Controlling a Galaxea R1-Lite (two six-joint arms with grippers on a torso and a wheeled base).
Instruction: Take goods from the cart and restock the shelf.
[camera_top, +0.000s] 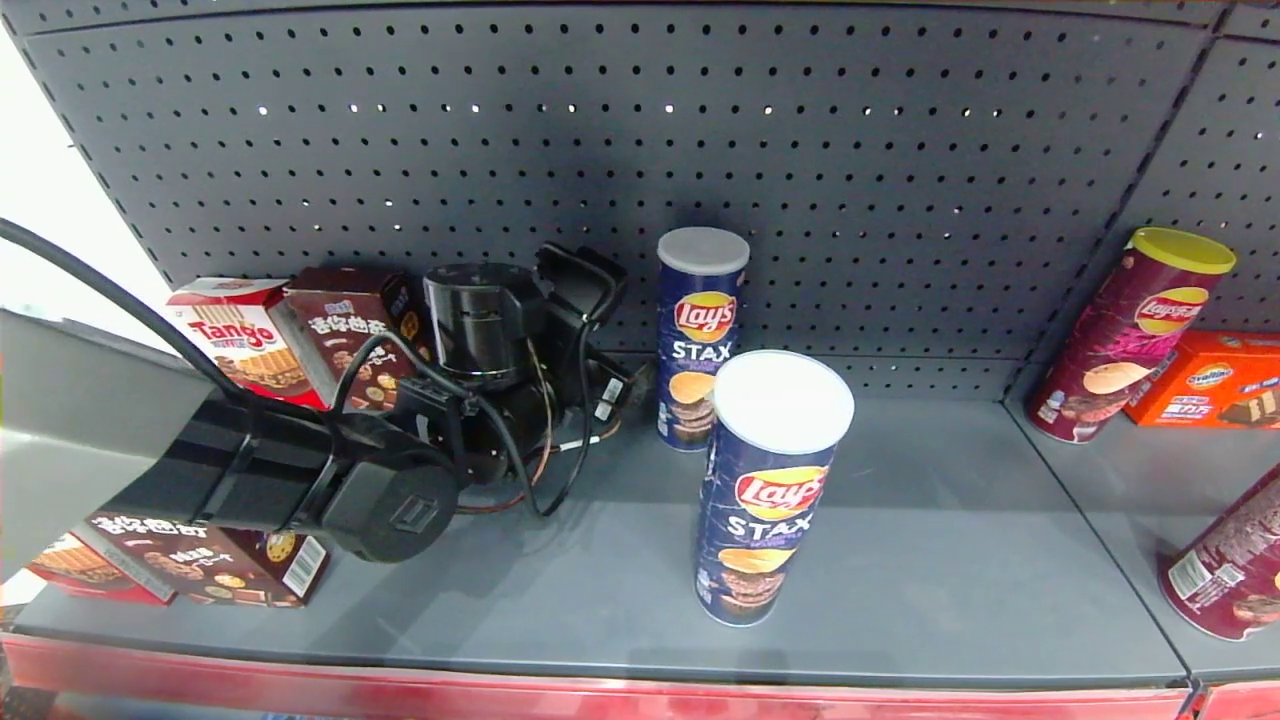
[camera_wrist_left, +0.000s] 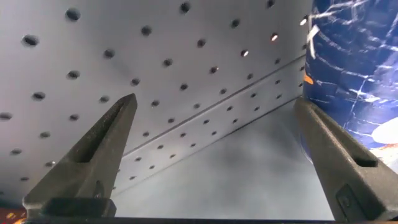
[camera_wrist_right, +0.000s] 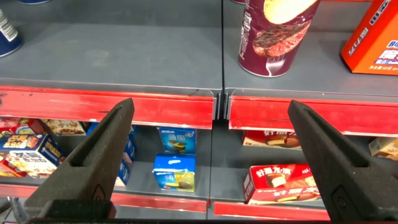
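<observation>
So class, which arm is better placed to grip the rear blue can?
Left: the left gripper, open, is on the shelf beside the rear blue can; the right gripper hangs outside the shelf front.

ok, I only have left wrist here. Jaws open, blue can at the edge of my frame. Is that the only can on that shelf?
Observer: No, there are two. The back can stands by the pegboard, with the left gripper just to its left. That is likely the one you see.
Operator: And the other?
Observer: The front can stands upright nearer the front of the shelf, apart from the back one.
Operator: Right arm?
Observer: The right gripper is open with nothing in it. It faces the red shelf rail from outside, and a maroon can stands on the shelf beyond.
</observation>
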